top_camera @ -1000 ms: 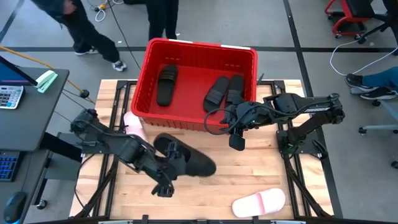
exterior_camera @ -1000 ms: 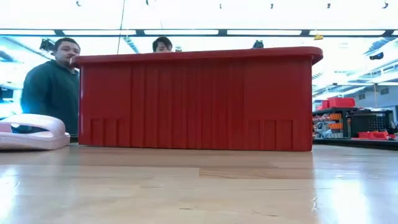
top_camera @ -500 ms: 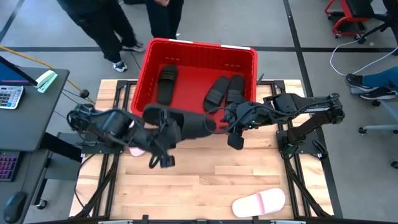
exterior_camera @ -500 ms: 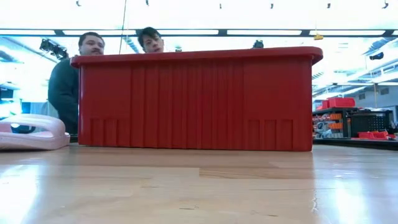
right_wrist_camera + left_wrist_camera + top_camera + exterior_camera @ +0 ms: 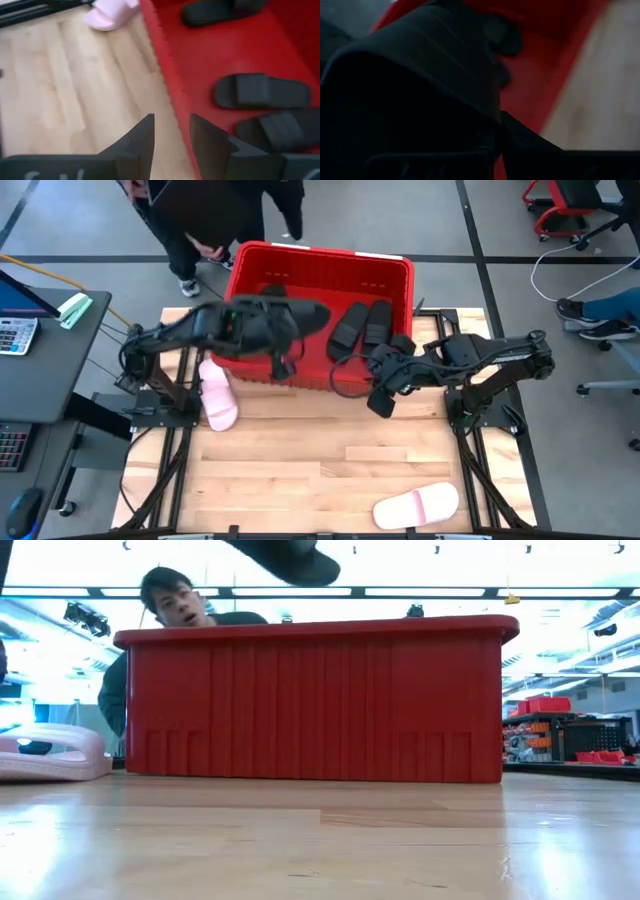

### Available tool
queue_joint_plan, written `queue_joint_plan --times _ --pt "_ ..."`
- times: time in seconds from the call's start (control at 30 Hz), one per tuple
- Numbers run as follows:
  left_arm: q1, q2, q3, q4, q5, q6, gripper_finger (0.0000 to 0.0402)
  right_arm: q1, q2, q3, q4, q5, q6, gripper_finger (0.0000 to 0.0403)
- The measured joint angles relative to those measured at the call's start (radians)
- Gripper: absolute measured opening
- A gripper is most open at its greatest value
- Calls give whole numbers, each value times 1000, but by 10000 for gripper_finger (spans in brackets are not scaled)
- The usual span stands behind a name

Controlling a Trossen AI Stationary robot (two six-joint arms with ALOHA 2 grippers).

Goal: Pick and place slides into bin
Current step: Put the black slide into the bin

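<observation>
The red bin (image 5: 395, 275) stands at the table's far side. Two black slides (image 5: 350, 325) (image 5: 378, 320) lie on its floor at the right. A third (image 5: 272, 289) is mostly hidden under my left arm. My left gripper (image 5: 275, 332) is over the bin's left half, shut on another black slide (image 5: 305, 317). This slide shows above the rim in the low view (image 5: 290, 555). My right gripper (image 5: 383, 398) is open and empty at the bin's near wall. One pink slide (image 5: 218, 395) lies flat left of the bin, another (image 5: 415, 505) near the front edge. My left gripper holds the black slide by its left end, and the slide's free end (image 5: 318, 313) reaches toward the table's right. The slide fills the left part of the left wrist view (image 5: 420, 75) and hides the fingers' place of contact. It is lifted clear, above the bin's rim.
People stand just behind the bin's far wall (image 5: 200, 220) (image 5: 175, 600). A side desk with a calculator (image 5: 15, 335) is at the left. Bare wooden tabletop (image 5: 330, 460) lies between the bin and the front pink slide.
My left gripper has gone up and toward the table's far edge with the black slide. It has carried the slide from the middle of the table over the bin's near wall to above the bin's left half. The people behind the bin have moved.
</observation>
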Motion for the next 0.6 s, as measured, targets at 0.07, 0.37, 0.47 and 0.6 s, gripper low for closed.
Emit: queue_joint_plan --times 0.07,0.37,0.47,0.6 --pt "64 10 2 0 45 63 12 8 0 0 -10 29 8 128" --pt "271 42 -109 -2 225 430 12 20 0 0 -7 34 4 128" --pt "314 53 -134 -21 225 539 12 19 0 0 -7 36 4 128" --pt "361 54 -134 -9 234 606 12 18 0 0 -6 51 3 128"
